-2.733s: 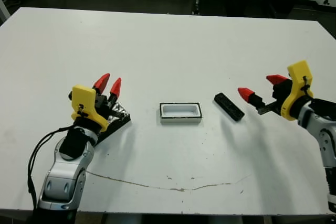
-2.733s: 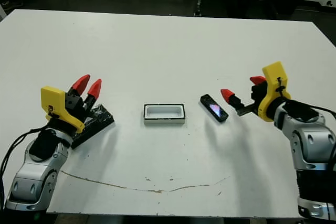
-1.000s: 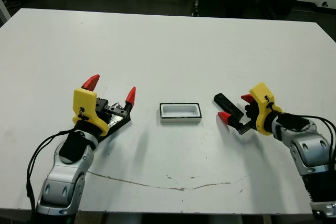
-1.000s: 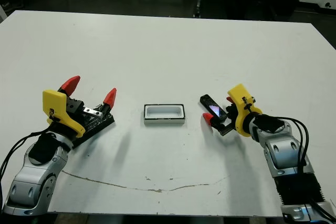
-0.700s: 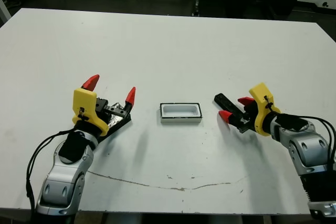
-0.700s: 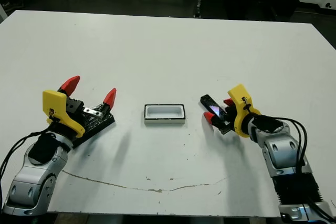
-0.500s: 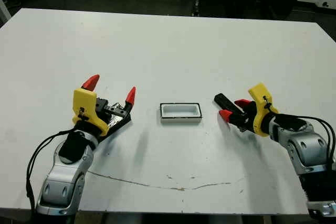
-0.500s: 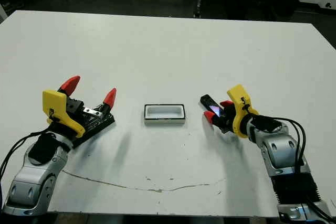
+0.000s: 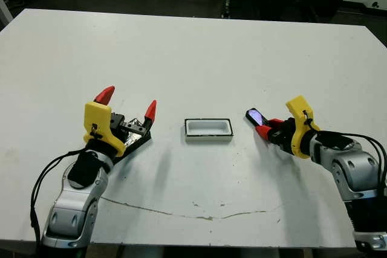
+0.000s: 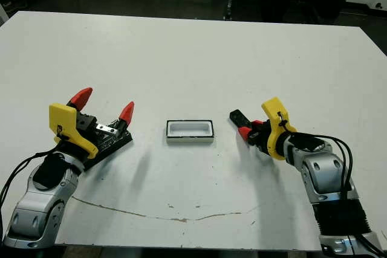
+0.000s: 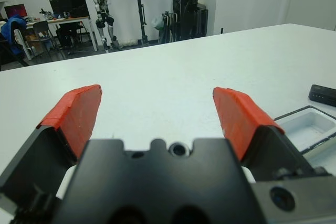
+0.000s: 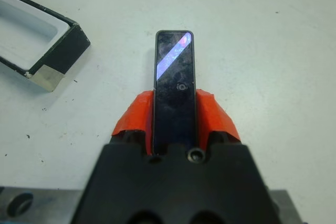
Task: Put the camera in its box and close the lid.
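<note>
Red fingertips of our right gripper (image 12: 175, 116) pinch the camera (image 12: 174, 85) by its near end — we should lift it level, then lower it lengthwise into the box (image 9: 208, 129) just beside. It's a slim black bar. Our left gripper (image 9: 125, 104) hangs spread wide over the lid (image 10: 107, 141).
</note>
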